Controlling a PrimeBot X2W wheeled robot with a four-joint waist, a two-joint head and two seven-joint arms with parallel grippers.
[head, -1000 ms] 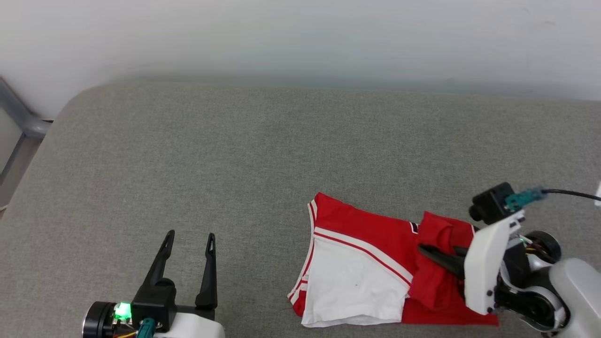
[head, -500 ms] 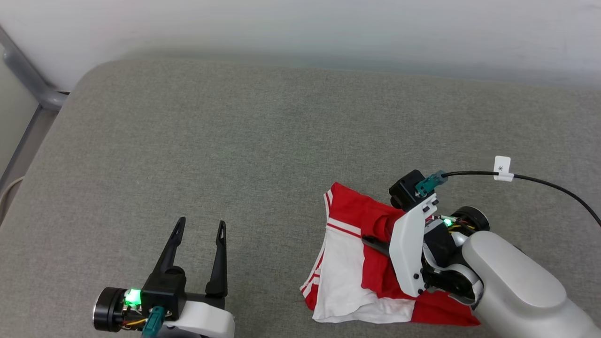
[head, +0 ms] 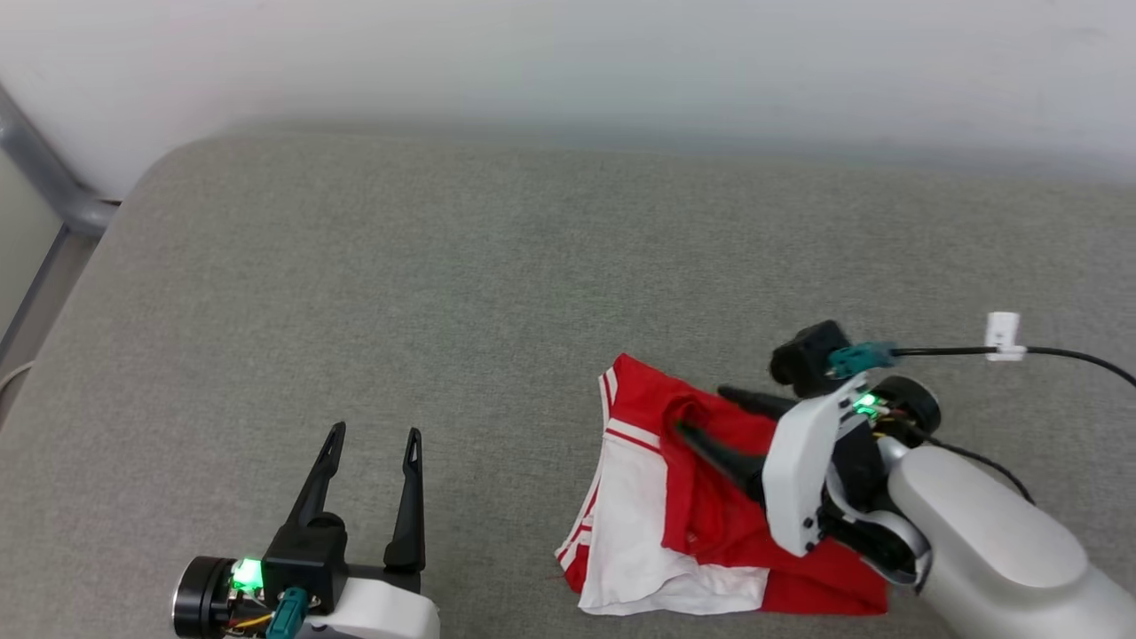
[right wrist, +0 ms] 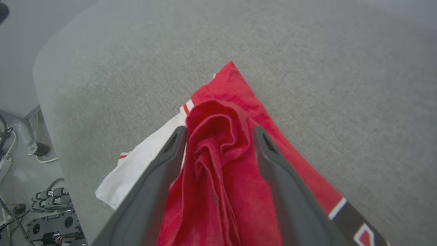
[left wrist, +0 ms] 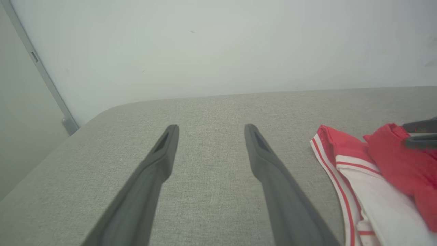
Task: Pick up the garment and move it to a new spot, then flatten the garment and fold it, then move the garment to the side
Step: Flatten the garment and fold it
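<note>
Grey fabric surface point(head: 444, 266), pale wall point(head: 568, 53), grey metal post point(head: 40, 177)

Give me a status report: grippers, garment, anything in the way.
Left gripper open, apart from garment. Right gripper open, astride a bunched red fold. Garment crumpled on grey cushion. Black cable trails behind right wrist.

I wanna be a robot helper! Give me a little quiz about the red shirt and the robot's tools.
1. True or false: the left tool is apart from the garment.
2. What colour is the cloth bunched inside the right tool? A white, B red, C black.
3. How many tools stand open?

Key: 1 true; 2 B; 3 two.
</note>
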